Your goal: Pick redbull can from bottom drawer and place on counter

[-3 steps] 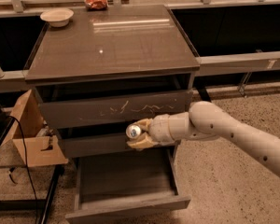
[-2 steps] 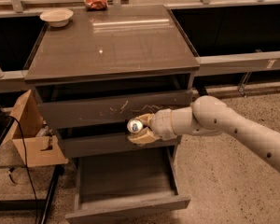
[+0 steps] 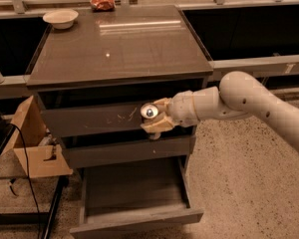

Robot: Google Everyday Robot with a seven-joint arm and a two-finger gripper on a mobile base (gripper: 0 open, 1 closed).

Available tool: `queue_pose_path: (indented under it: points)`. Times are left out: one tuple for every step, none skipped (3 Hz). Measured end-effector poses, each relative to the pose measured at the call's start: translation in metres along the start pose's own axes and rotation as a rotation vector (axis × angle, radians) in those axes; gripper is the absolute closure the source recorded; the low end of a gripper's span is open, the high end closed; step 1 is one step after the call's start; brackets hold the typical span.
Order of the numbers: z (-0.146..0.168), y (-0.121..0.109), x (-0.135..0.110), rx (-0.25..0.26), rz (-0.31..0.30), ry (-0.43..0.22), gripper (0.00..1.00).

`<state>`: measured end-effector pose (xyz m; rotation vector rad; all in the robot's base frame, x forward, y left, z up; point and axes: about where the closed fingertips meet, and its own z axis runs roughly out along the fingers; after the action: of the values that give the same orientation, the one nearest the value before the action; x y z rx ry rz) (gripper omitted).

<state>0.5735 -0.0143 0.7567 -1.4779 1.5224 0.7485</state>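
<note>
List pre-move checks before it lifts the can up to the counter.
1. Hand shut on redbull can: ok, the can sits between the fingers.
2. Can out of bottom drawer: ok, held above the open drawer.
3. Hand higher than counter edge: not ok, it is below the top, in front of the scratched drawer front.
4. Landing spot: ok, the counter's middle is bare; white bowl sits at the far left corner.
5. Grip firmness: cannot tell.
</note>
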Motion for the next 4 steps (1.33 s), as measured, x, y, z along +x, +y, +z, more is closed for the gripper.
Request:
queue_pose_path:
  points:
    - [-0.018,-0.014,-0.042,-0.005,0.010,0.023,1.00]
    - [-0.022,-0.020,-0.052,-0.007,0.023,0.026,1.00]
    - [-0.032,-0.031,-0.079,-0.010,0.036,0.026,1.00]
    - [-0.049,-0.050,-0.118,-0.001,0.073,0.025,1.00]
